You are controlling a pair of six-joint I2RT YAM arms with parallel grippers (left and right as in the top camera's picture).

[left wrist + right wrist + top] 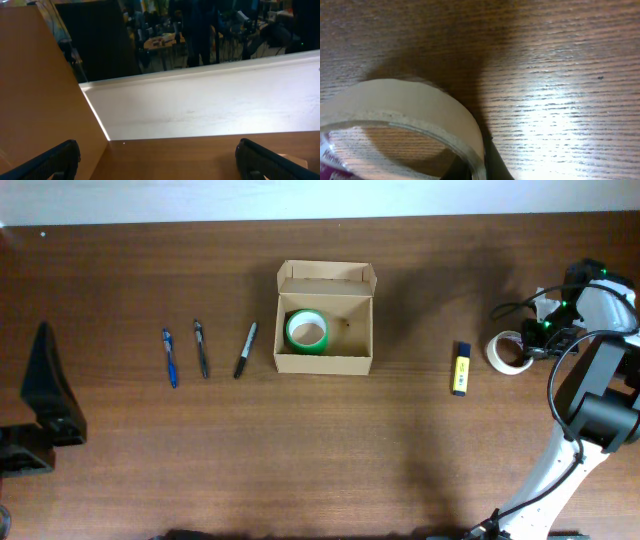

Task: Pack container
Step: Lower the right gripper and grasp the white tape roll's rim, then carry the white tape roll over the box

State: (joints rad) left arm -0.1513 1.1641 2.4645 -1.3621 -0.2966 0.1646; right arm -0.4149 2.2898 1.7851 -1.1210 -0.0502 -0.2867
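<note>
My right gripper (533,346) is pressed nearly together, pinching the wall of the pale tape roll (410,105) on the table. My left gripper (160,162) is spread wide and holds nothing. The container (325,363) stands open mid-table, well apart from both, to the left of my right jaws, with a green tape roll (292,335) inside.

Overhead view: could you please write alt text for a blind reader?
Open cardboard box holding a green tape roll, at centre. Three pens lie left of it, a yellow highlighter right; the right hand grips a white tape roll.
</note>
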